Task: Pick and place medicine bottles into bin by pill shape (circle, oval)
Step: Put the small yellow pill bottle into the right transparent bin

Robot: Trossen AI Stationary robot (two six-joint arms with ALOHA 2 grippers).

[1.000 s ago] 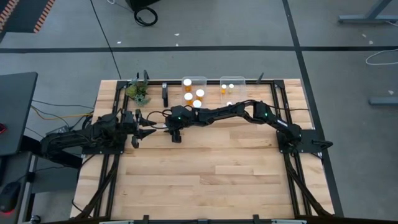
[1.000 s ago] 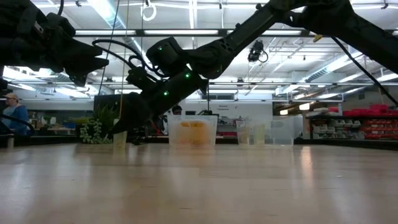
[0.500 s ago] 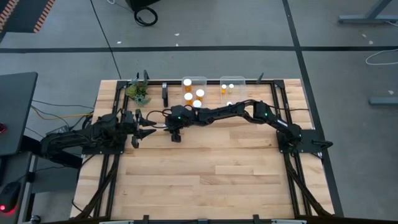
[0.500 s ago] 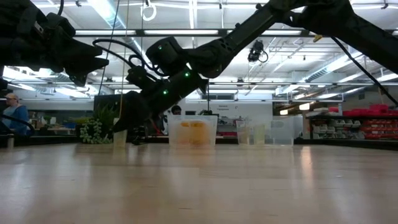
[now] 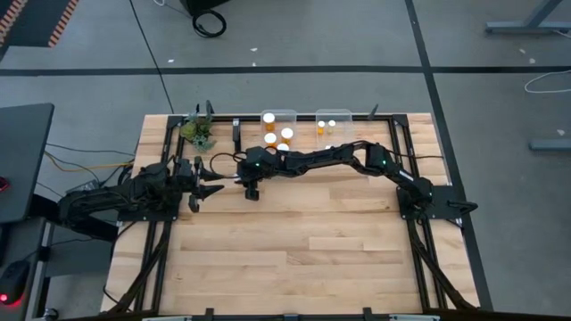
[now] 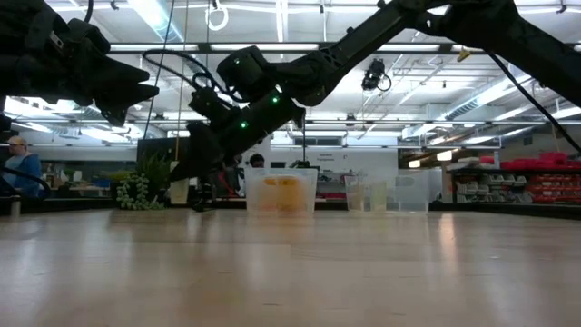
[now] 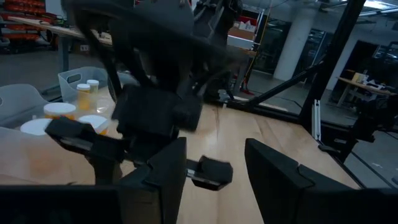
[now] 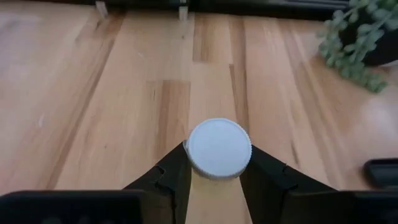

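Lifted since a moment ago, the medicine bottle [image 6: 179,191] now hangs clear of the surface [image 6: 290,263], pinched at its white cap by the right pincer [image 8: 216,167]. That arm stretches low across the far side of the surface, wrist bent downward near the plant [image 5: 198,131]. At the middle of the left edge waits the left pincer [image 7: 214,168], its fingers [image 7: 168,171] spread apart.

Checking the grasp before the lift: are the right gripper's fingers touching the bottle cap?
Touching. The right wrist view shows both fingers pressed against the white cap of the medicine bottle, no gap on either side.
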